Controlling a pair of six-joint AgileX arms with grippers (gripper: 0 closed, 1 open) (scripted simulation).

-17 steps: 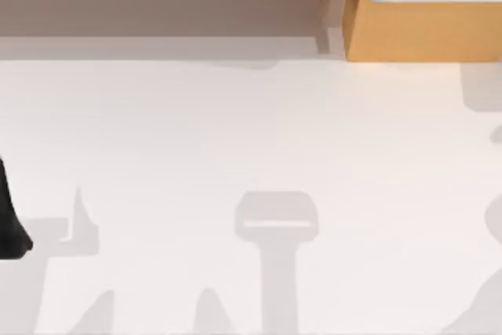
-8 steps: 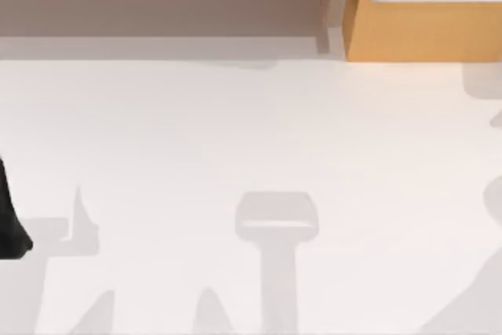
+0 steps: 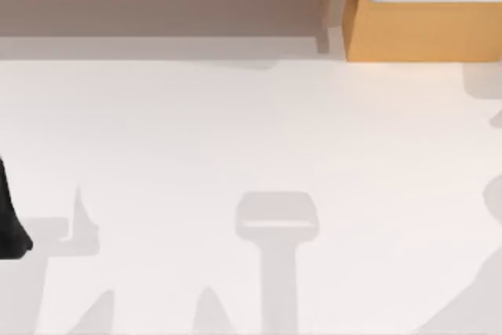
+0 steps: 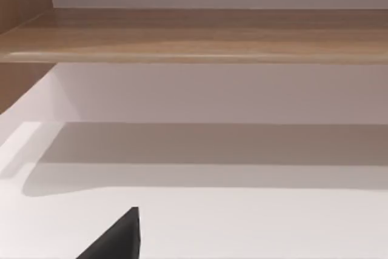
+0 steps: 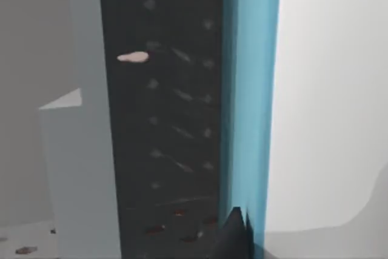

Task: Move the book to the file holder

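The book (image 5: pixel 251 89) lies straight ahead of the right tool (image 5: pixel 233 235). In the right wrist view it is a narrow blue strip seen edge-on, and its long axis runs directly away from the tool. The tool's dark tip sits against the near end of the strip. I cannot tell how far the tool is open, or whether it has hold of the book.

Along one long side the book runs parallel to a dark perforated panel (image 5: pixel 163 119) and appears to touch it. I take this panel for the file holder. A pale grey slab (image 5: pixel 85 168) flanks the panel's other side. On the book's far side there is bare white surface (image 5: pixel 327 119).

The book's cover is a plain, even blue with straight edges, and no white pages are visible from this angle.

The right arm is plainly the nearer one. The left arm (image 3: pixel 8 217) is parked at the left edge of the surface. The left tool (image 4: pixel 115 241) faces a wooden shelf (image 4: pixel 194 34) and nothing is near it. Its opening cannot be judged either.

The coming move probably depends on keeping the book parallel to the panel.
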